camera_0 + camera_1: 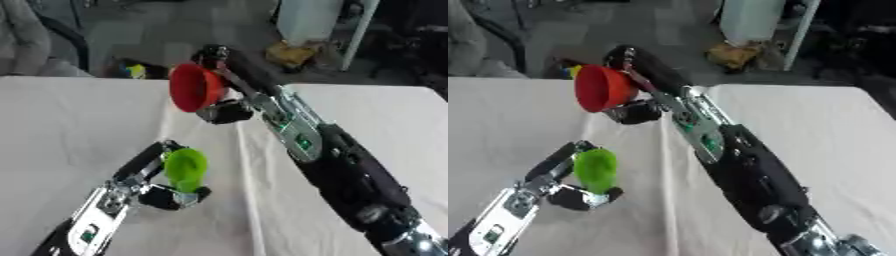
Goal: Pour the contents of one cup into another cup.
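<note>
Right hand (229,111) curled round red cup (194,87), held high and tipped sideways, mouth facing left. Left hand (171,195) grips green cup (186,169) below, nearer the robot, above the desk (70,125); red sits up-and-behind green.

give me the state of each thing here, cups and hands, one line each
red cup: held up above the table, tipped on its side, mouth facing the camera
green cup: held low over the table, tilted
right hand: shut on the red cup
left hand: shut on the green cup
white tablecloth: spread, creased down the middle
</note>
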`<state>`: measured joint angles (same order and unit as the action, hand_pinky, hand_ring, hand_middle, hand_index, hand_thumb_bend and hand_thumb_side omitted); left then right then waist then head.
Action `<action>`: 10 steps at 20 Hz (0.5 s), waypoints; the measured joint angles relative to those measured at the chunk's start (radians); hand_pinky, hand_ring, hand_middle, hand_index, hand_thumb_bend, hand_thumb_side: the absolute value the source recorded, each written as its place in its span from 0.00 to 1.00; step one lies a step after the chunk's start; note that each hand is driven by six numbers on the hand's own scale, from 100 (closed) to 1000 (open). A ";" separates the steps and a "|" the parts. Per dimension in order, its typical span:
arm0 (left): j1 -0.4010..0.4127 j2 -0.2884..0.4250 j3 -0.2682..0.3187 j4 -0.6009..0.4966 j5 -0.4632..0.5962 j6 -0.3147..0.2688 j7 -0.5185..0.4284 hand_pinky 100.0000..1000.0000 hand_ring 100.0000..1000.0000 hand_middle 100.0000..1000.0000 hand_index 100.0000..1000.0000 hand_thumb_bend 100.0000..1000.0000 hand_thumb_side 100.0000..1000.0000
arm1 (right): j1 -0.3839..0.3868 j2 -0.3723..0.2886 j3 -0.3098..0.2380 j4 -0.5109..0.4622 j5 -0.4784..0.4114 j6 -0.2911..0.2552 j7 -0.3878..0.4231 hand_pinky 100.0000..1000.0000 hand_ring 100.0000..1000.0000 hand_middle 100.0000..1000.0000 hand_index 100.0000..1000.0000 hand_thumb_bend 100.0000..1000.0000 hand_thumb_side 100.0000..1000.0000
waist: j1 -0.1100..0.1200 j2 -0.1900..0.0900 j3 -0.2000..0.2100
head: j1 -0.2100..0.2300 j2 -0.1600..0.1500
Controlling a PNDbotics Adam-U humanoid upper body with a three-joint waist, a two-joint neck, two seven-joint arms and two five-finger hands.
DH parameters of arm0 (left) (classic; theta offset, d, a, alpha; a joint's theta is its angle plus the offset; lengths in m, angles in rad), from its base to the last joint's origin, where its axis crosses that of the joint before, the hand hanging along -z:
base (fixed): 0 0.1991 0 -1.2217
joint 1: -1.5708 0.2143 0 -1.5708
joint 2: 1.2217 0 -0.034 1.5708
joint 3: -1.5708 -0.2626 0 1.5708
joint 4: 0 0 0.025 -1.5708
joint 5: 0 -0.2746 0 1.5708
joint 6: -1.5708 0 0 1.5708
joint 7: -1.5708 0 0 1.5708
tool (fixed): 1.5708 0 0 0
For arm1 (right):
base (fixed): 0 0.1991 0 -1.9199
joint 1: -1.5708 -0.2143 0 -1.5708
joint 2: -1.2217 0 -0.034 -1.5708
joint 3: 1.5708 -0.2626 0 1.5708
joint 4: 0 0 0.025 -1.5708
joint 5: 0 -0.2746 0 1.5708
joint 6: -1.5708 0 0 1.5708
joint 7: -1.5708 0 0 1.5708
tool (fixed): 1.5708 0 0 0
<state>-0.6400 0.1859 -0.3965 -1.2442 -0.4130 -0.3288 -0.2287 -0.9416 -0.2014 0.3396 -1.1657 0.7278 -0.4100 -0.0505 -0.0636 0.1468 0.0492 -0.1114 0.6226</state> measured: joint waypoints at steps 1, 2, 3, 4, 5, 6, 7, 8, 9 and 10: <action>0.001 0.000 0.000 -0.003 0.004 0.000 -0.003 0.56 0.30 0.11 0.45 0.19 0.23 | 0.000 -0.001 0.000 0.000 0.002 -0.002 -0.006 0.93 0.78 0.38 0.54 0.00 0.12 | 0.000 0.000 0.000 | 0.000 0.000; 0.002 0.001 0.000 -0.006 0.008 0.000 -0.005 0.56 0.30 0.11 0.45 0.19 0.24 | 0.000 -0.003 0.000 0.000 0.002 -0.003 -0.010 0.92 0.78 0.38 0.54 0.00 0.12 | 0.000 0.000 0.001 | 0.000 -0.001; 0.003 0.003 -0.001 -0.008 0.012 0.001 -0.009 0.56 0.30 0.11 0.45 0.19 0.24 | 0.000 -0.005 0.000 -0.001 0.003 -0.004 -0.016 0.92 0.77 0.38 0.54 0.00 0.12 | 0.000 0.000 0.001 | 0.000 -0.001; 0.004 0.006 -0.003 -0.012 0.017 0.001 -0.011 0.56 0.30 0.11 0.45 0.19 0.24 | 0.000 -0.007 0.000 -0.002 0.004 -0.005 -0.022 0.92 0.77 0.38 0.54 0.00 0.12 | 0.000 0.000 0.001 | 0.000 -0.001; 0.004 0.009 -0.004 -0.016 0.020 0.001 -0.014 0.56 0.30 0.11 0.45 0.19 0.24 | 0.000 -0.008 0.000 -0.005 0.005 -0.007 -0.027 0.92 0.77 0.38 0.54 0.00 0.12 | 0.000 0.000 0.002 | 0.000 -0.001; 0.005 0.009 -0.006 -0.019 0.024 0.002 -0.017 0.56 0.30 0.11 0.45 0.19 0.24 | 0.001 -0.011 0.000 -0.009 0.005 -0.008 -0.034 0.92 0.77 0.38 0.53 0.00 0.12 | 0.000 0.000 0.003 | 0.000 -0.001; 0.006 0.009 -0.006 -0.022 0.027 0.002 -0.019 0.56 0.30 0.11 0.45 0.19 0.24 | 0.002 -0.017 0.000 -0.014 0.005 -0.009 -0.039 0.92 0.77 0.38 0.53 0.00 0.12 | 0.000 0.000 0.003 | 0.000 -0.001; 0.006 0.010 -0.006 -0.025 0.030 0.003 -0.022 0.56 0.30 0.11 0.45 0.19 0.24 | 0.006 -0.023 0.001 -0.020 0.005 -0.010 -0.044 0.92 0.77 0.38 0.53 0.00 0.11 | 0.000 0.000 0.004 | 0.000 -0.002; 0.007 0.013 -0.006 -0.027 0.034 0.003 -0.025 0.56 0.30 0.11 0.45 0.20 0.25 | 0.010 -0.028 0.001 -0.025 0.005 -0.010 -0.048 0.92 0.77 0.38 0.53 0.00 0.11 | 0.000 0.000 0.004 | 0.000 -0.002; 0.008 0.017 -0.006 -0.031 0.037 0.004 -0.026 0.56 0.30 0.11 0.45 0.20 0.25 | 0.011 -0.034 0.002 -0.029 0.005 -0.011 -0.051 0.92 0.77 0.38 0.53 0.00 0.11 | 0.000 0.000 0.004 | 0.000 -0.004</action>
<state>-0.6324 0.2026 -0.4029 -1.2749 -0.3756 -0.3251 -0.2552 -0.9307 -0.2357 0.3412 -1.1945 0.7329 -0.4206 -0.1019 -0.0633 0.1468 0.0536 -0.1115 0.6187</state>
